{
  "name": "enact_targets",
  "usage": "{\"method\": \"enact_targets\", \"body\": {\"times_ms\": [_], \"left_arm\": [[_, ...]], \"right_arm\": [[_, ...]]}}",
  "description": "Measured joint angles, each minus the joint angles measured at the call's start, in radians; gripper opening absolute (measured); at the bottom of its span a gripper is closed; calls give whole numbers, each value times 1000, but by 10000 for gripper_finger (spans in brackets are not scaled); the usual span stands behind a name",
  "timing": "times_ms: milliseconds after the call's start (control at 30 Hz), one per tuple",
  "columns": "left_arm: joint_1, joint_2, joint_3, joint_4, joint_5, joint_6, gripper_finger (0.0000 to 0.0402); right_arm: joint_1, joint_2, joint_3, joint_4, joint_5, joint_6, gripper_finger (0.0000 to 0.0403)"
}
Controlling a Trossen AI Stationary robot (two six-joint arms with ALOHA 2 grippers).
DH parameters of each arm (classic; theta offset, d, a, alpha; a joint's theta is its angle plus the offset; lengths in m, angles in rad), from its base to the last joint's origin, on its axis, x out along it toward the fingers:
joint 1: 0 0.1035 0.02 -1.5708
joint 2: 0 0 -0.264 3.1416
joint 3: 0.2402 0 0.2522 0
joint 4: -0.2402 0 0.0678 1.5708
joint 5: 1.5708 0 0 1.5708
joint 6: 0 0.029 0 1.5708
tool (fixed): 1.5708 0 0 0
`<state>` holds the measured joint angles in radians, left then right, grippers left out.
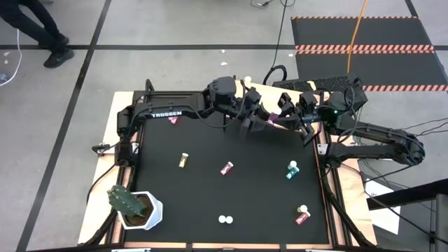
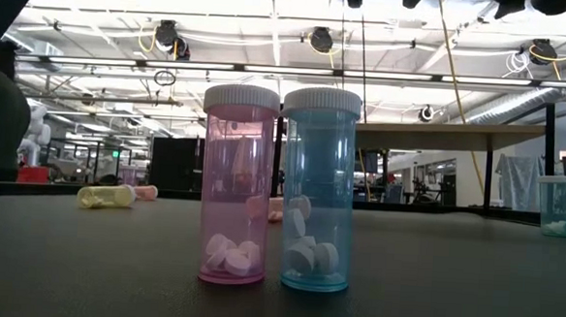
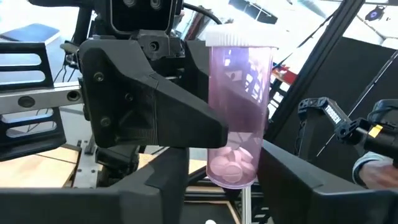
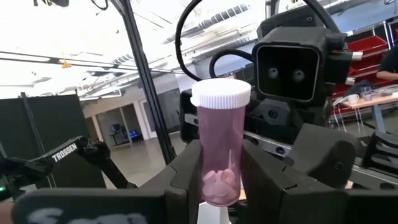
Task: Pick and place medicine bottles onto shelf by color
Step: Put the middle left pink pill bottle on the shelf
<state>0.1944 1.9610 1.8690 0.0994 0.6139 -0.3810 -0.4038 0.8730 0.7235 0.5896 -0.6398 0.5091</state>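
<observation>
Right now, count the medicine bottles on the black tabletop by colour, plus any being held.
Yellow bottle: 1
Teal bottles: 3
Pink or red bottles on the table: at least 4
Pink bottle held by the right gripper: 1
Total: at least 9

Light source: ceiling lamps [image 2: 313, 39] in the low view, blown out to white glare.
Counter [image 1: 231, 189]: evenly lit from above, shadows faint.
Focus: near pink bottle [image 2: 236, 185] and teal bottle [image 2: 317, 191] sharp; room behind soft.
Wrist views: near fingers [image 3: 155, 124] blurred, dark against bright backlight.
</observation>
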Motion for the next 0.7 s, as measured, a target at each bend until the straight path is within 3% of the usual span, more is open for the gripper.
{"method": "enact_targets", "body": {"times_ms": [267,567,700], "left_arm": [[5,0,0,-5,26,5,99],[5,0,0,-29,23,54,122],[8,0,0,-31,12,69,114]], "right_arm": [[0,0,0,-22,-16,7,87],[-3,-1,0,-55,-14,3,140],[-27,-13,0,-64,-15,10,168]]}}
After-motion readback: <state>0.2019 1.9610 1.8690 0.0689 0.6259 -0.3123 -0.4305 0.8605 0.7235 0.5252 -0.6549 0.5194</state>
